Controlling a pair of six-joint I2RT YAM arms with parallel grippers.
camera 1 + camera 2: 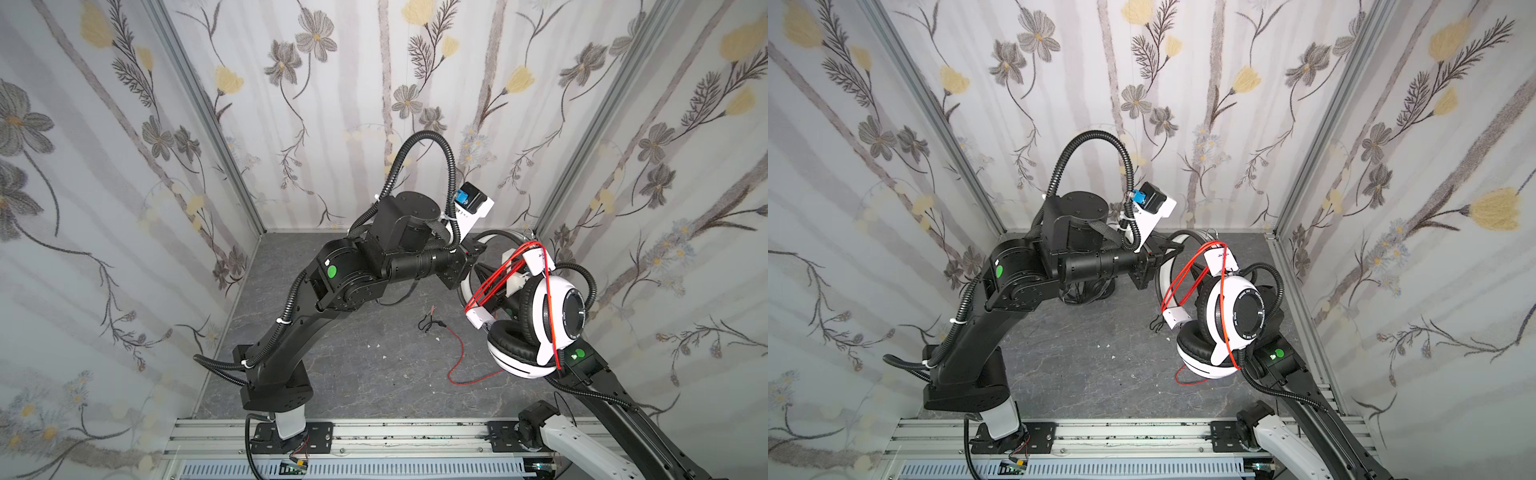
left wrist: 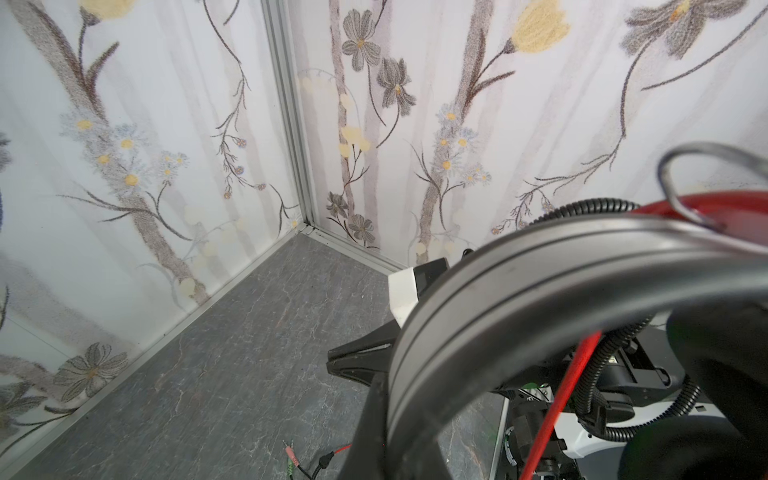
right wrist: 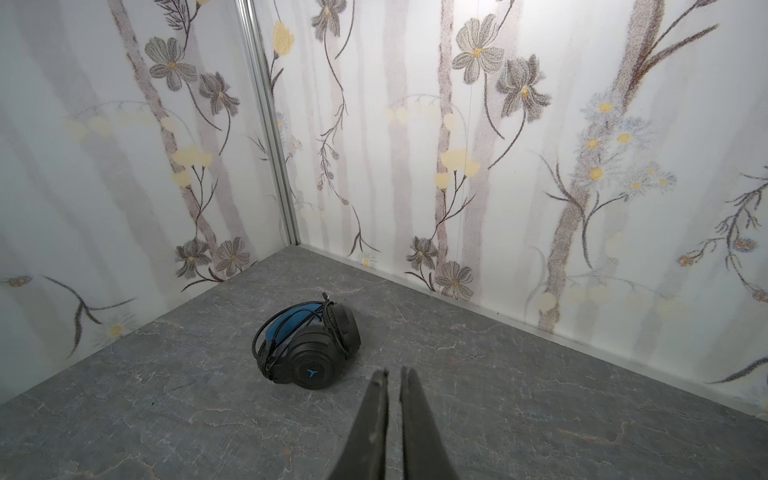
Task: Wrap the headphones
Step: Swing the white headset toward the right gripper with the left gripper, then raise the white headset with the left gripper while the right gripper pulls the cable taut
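Observation:
The white headphones [image 1: 552, 320] [image 1: 1229, 320] hang in the air at the right, black earpads facing down and left. My left gripper [image 1: 471, 266] is shut on their headband [image 2: 540, 282]. The red cable [image 1: 490, 286] runs in several turns between the earcups; its loose end [image 1: 457, 361] trails on the floor to the plugs [image 2: 291, 457]. The black headphones [image 3: 307, 345] lie on the floor with their cable wound round them, partly seen under the left arm [image 1: 1088, 291]. My right gripper [image 3: 395, 372] is hidden behind the white headphones in both top views; its jaws are shut to a slit, holding nothing.
Floral walls close the grey floor [image 1: 353, 374] on three sides. An aluminium rail [image 1: 374, 436] with both arm bases runs along the front. A thin metal hook [image 2: 673, 195] sits on the white headband. Small white bits [image 1: 378, 345] lie on the floor.

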